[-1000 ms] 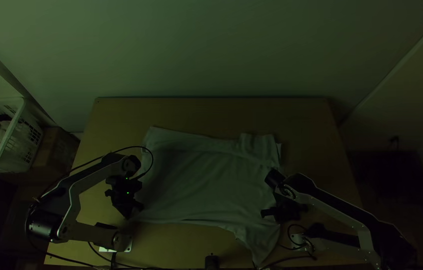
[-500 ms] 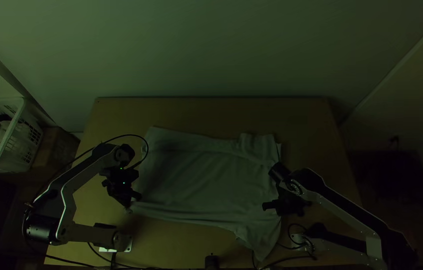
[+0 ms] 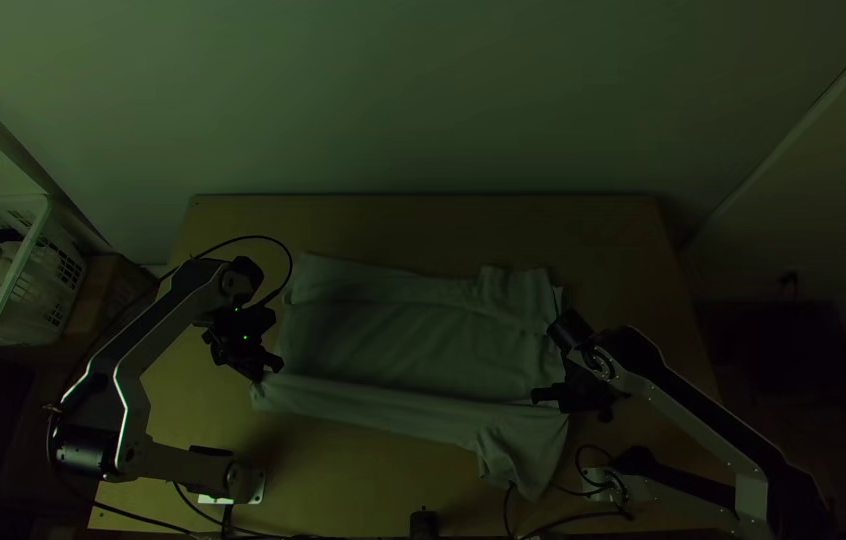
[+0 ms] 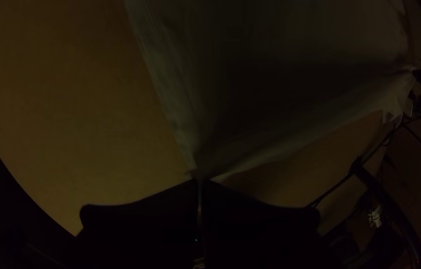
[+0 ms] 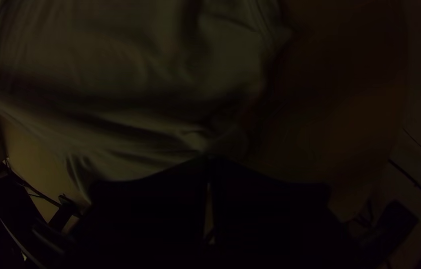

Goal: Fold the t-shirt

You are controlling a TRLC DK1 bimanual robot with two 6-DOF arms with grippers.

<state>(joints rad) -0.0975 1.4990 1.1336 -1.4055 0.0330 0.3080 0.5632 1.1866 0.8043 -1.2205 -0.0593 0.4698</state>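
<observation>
On bent arms, left end effector and right end effector gripping the t-shirt.

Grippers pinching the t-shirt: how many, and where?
2. In the top view, the left gripper has the t-shirt at its left end, near side; the right gripper has it toward its right end, beside the near sleeve.

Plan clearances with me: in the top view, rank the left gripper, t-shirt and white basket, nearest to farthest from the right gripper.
From the right gripper:
1. T-shirt, gripped by it.
2. Left gripper, at the t-shirt's left end.
3. White basket, beyond the table's left edge.
</observation>
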